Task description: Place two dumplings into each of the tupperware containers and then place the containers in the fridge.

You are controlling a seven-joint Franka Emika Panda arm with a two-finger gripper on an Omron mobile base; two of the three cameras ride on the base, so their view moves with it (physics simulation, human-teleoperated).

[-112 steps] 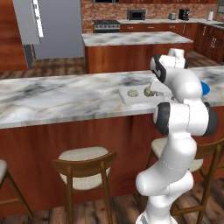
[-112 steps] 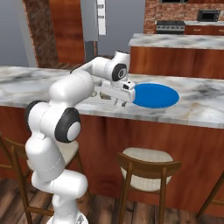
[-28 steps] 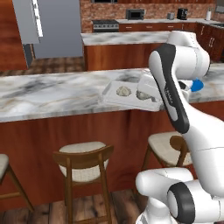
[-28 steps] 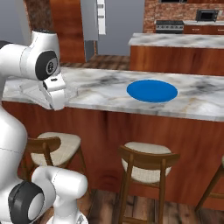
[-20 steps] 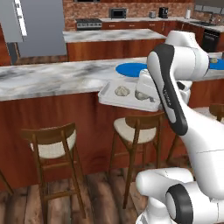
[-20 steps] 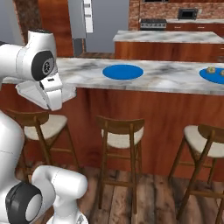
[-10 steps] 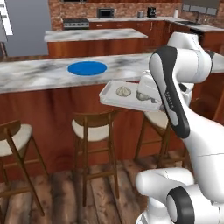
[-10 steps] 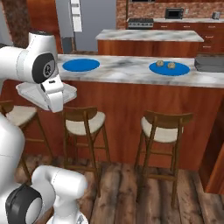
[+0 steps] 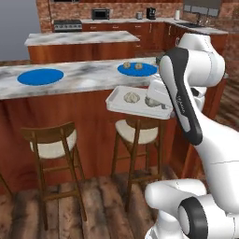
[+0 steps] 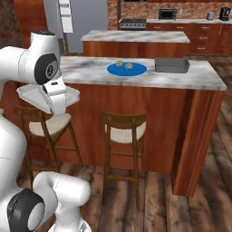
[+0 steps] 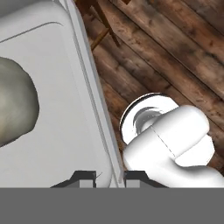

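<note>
hand (image 11: 109, 175) clamped on the rim of a tupperware container (image 9: 119, 101) holding two dumplings (image 9: 131, 97), carried clear of the bench (image 9: 88, 79) edge, above open floor (image 11: 175, 57) toward three o'clock.

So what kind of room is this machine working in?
A home kitchen, by the look of it: a marble counter with wooden stools beneath, and a stove and microwave along the brick back wall.

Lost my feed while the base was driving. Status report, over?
Gripper shut on container wall, carried off the counter. Two dumplings inside. Two more on blue plate. Stools below, over.
</note>
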